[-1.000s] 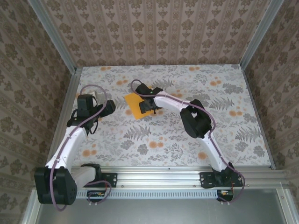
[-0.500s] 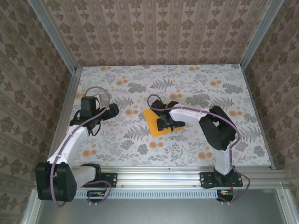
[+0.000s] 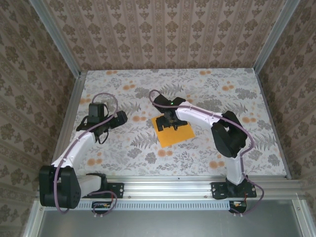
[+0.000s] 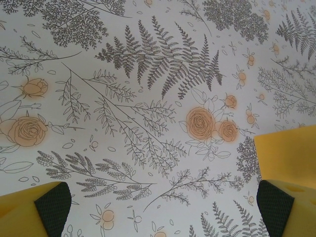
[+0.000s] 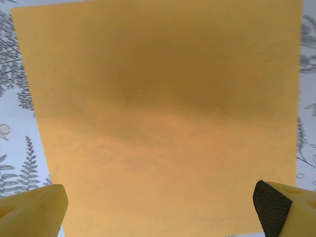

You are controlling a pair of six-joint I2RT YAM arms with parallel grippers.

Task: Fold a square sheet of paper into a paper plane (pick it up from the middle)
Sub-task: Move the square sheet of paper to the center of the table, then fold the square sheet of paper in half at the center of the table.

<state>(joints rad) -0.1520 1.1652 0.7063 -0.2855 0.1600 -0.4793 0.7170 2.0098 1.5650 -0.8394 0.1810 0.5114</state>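
- Left arm [image 3: 74,148] and right arm [image 3: 197,114]: slim white links joined by bulky black joint housings.
- A thin mauve cable [image 3: 102,96] runs along each arm and loops free near the wrist.
- Black bases [image 3: 57,190] are bolted to a silver rail [image 3: 168,186].
- Left gripper [image 4: 158,210] and right gripper [image 5: 160,205]: yellow fingers [image 4: 22,215], the jaws lined with black dimpled pads [image 5: 269,205].

From above, the right gripper [image 3: 170,121] hides the far part of the paper [image 3: 177,136]. The right wrist view cuts off its near edge, the left wrist view most of it.
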